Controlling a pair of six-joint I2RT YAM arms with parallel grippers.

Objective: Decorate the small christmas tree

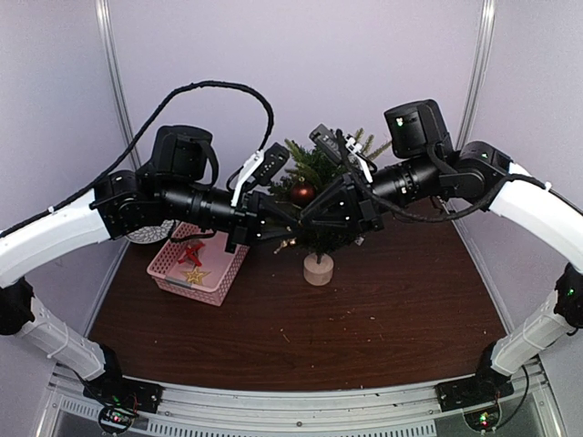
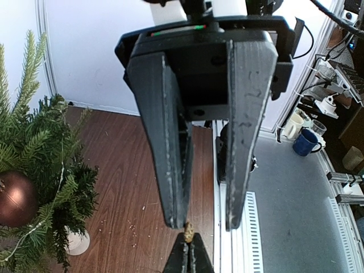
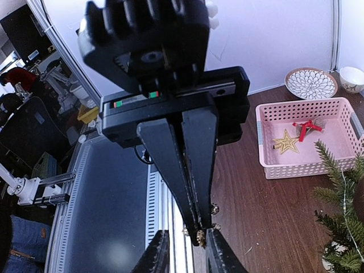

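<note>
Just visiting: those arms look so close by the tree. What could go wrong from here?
The tiny gold piece pinched in the left end effector sits within the open right end effector; a mistimed handover could drop it. Both arms crowd the small green christmas tree on its narrow wooden stump; a bump might tip it.

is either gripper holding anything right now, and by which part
The left gripper pinches a small gold piece between its shut fingers; which part of it cannot be told. The right gripper stands open, holding nothing.

small christmas tree [image 1: 314, 171], upright mid-table on pale wooden stump [image 1: 318, 269], bushy dark green, copper-red bauble [image 1: 302, 192] hanging
</note>
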